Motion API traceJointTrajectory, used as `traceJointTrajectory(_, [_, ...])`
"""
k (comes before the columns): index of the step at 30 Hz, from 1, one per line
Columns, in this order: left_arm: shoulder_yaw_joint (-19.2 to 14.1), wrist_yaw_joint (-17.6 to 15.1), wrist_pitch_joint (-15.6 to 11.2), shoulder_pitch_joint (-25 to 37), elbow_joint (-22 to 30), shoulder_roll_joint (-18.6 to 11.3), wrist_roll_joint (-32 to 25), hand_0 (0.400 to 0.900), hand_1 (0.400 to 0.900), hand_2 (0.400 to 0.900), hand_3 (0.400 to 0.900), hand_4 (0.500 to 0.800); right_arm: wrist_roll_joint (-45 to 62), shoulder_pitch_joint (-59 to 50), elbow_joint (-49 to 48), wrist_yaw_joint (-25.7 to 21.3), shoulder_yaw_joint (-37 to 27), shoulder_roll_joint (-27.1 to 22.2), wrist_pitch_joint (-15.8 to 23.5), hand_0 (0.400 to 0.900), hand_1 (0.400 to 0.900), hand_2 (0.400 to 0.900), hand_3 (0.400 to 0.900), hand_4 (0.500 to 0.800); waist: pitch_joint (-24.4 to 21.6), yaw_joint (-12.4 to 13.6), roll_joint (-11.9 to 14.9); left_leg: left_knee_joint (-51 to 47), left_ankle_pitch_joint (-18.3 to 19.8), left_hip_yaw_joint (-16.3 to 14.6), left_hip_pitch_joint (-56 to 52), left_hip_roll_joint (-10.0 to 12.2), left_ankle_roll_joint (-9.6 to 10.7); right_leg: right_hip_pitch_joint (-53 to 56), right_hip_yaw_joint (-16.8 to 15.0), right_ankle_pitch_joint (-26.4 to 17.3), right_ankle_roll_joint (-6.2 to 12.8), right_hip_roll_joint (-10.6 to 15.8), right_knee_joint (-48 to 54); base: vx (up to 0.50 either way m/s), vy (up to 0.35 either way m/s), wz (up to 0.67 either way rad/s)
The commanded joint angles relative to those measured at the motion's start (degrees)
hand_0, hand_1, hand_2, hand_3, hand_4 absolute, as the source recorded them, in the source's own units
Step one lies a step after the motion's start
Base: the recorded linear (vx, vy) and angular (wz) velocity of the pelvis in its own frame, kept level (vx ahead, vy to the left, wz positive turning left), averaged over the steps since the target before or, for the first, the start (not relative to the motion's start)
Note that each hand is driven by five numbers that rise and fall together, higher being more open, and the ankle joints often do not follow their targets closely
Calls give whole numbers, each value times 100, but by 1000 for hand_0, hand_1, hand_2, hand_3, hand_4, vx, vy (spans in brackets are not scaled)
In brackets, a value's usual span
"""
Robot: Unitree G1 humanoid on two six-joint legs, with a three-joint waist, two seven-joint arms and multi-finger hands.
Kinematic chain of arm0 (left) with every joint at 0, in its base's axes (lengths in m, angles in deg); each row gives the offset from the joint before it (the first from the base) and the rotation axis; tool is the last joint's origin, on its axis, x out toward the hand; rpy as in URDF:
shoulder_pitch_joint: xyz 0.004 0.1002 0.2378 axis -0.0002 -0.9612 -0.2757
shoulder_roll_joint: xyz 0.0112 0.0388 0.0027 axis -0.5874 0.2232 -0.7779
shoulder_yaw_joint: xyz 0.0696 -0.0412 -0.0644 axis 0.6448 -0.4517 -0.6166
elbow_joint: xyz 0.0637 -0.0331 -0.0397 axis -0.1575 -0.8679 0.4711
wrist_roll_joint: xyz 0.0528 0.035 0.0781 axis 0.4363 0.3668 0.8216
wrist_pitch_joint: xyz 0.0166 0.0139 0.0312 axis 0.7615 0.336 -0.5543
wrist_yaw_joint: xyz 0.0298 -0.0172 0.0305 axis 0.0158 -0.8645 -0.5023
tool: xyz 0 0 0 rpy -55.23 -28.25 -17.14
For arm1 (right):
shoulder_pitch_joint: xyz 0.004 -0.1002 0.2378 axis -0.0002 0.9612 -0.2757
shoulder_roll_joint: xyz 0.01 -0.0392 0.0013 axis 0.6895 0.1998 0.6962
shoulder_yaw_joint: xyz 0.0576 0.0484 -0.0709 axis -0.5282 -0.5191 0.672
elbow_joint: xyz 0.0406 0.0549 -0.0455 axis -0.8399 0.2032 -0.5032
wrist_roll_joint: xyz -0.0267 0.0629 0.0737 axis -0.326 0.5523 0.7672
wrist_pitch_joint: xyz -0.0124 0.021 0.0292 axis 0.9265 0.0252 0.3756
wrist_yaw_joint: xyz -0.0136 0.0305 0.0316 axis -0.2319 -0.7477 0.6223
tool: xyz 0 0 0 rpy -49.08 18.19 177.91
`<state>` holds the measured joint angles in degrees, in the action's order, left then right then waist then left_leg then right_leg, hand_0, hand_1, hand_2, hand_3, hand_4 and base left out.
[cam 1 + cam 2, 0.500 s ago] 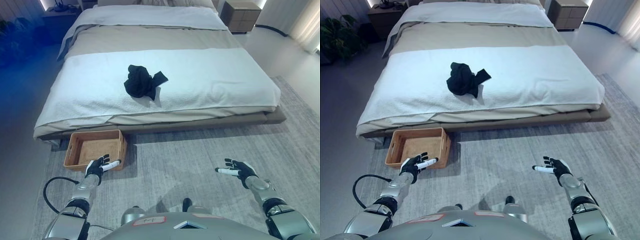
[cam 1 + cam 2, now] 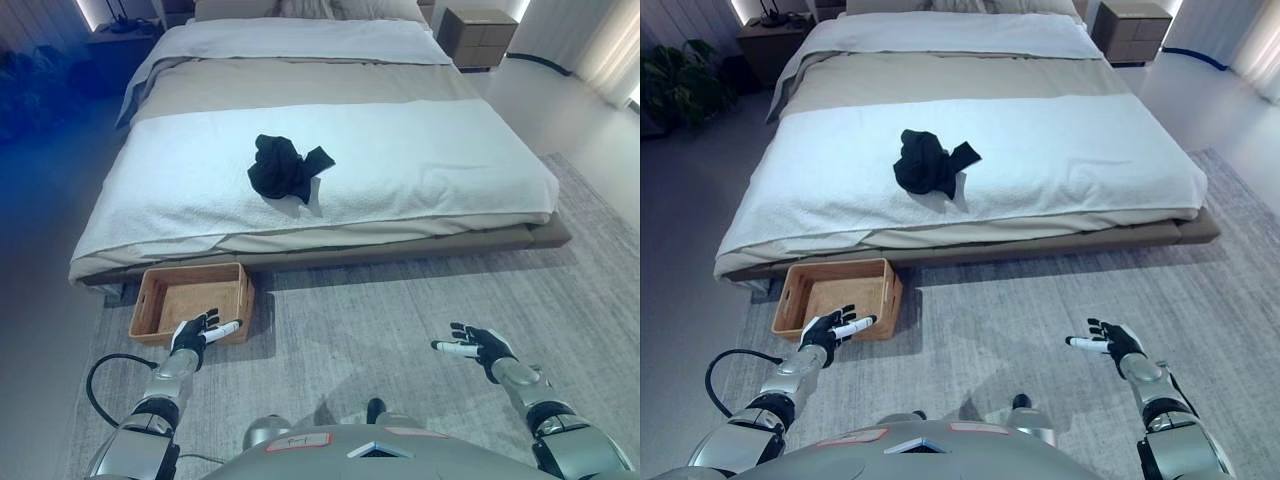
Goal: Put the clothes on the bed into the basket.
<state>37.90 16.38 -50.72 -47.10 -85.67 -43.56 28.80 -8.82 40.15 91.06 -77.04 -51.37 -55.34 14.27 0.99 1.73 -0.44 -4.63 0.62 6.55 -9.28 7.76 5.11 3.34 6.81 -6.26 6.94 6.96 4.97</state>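
On bed (image 2: 420, 160): one black garment (image 2: 285, 168); floor: one basket (image 2: 192, 300).

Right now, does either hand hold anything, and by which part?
Nothing is held. The left hand and right hand are both open above the rug. The dark clothes lie untouched on the bed.

Your right hand (image 2: 482, 346) has dropped slightly lower over the rug (image 2: 400, 310); the view itself shifted a little.
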Motion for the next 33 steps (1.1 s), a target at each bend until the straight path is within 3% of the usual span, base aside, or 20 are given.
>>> traceJointTrajectory(1, [148,-201,-309,743,-36,-214,-110,900,900,900,900,800,227,-349,-104,-245,-68,-220,288,900,900,900,900,800,40,-78,178,178,150,-574,9,-95,-13,-179,-98,355,96,209,-825,-121,-19,15])
traceJointTrajectory(3, [173,-274,-341,864,84,-269,-153,900,900,900,900,800,332,-443,-287,-272,0,-243,311,900,900,900,900,800,219,-130,240,413,127,-521,352,-38,-20,-485,-385,457,35,60,-1040,-178,-83,3])
traceJointTrajectory(5, [130,-279,-355,910,18,-286,-223,900,900,900,900,800,334,-500,-221,-234,102,-190,308,900,900,900,900,800,209,-64,284,404,89,-587,415,62,23,-665,-383,443,-2,-35,-1016,-76,-122,-24])
traceJointTrajectory(11, [135,-219,-337,870,-12,-233,-293,900,900,900,900,800,343,-339,-46,-234,-35,-252,309,900,900,900,900,800,62,-43,342,247,-70,-485,350,320,185,-284,-15,460,-51,-233,-626,69,-112,24])
traceJointTrajectory(17, [145,-218,-349,845,61,-238,-357,900,900,900,900,800,361,-388,-40,-257,-50,-252,325,900,900,900,900,800,52,-61,340,271,22,-464,352,248,162,-191,120,461,-13,-140,-581,41,47,7])
traceJointTrajectory(23, [140,-235,-404,798,168,-265,-343,900,900,900,900,800,342,-557,-65,-240,-53,-182,296,900,900,900,900,800,182,33,291,753,491,-516,492,-403,-233,-481,-182,351,275,540,-1248,22,229,-5])
traceJointTrajectory(24, [141,-235,-404,799,168,-265,-343,900,900,900,900,800,342,-557,-65,-240,-54,-182,296,900,900,900,900,800,180,40,297,760,495,-524,497,-411,-239,-495,-194,357,281,548,-1263,2,314,-4])
traceJointTrajectory(26, [195,-221,-405,807,222,-296,-304,900,900,900,900,800,302,-529,-128,-195,-72,-208,285,900,900,900,900,800,283,23,275,767,580,-498,390,-762,-514,-1019,-537,-412,341,901,-2328,1,401,4])
traceJointTrajectory(28, [243,-218,-401,851,281,-329,-279,900,900,900,900,800,338,-488,-195,-182,-70,-216,281,900,900,900,900,800,424,-14,264,826,615,-426,320,-943,-673,-1365,-817,-910,284,965,-3049,-17,337,15])
traceJointTrajectory(30, [272,-222,-396,911,315,-363,-246,900,900,900,900,800,387,-465,-203,-187,-79,-161,286,900,900,900,900,800,539,-62,215,921,674,-396,250,-993,-782,-1660,-936,-1042,223,872,-3550,39,253,13])
traceJointTrajectory(33, [261,-199,-409,911,318,-388,-239,900,900,900,900,800,407,-397,-157,-135,-97,-117,262,900,900,900,900,800,526,-140,228,896,823,-412,64,-1069,-789,-2013,-734,-1088,293,1062,-3182,185,76,16])
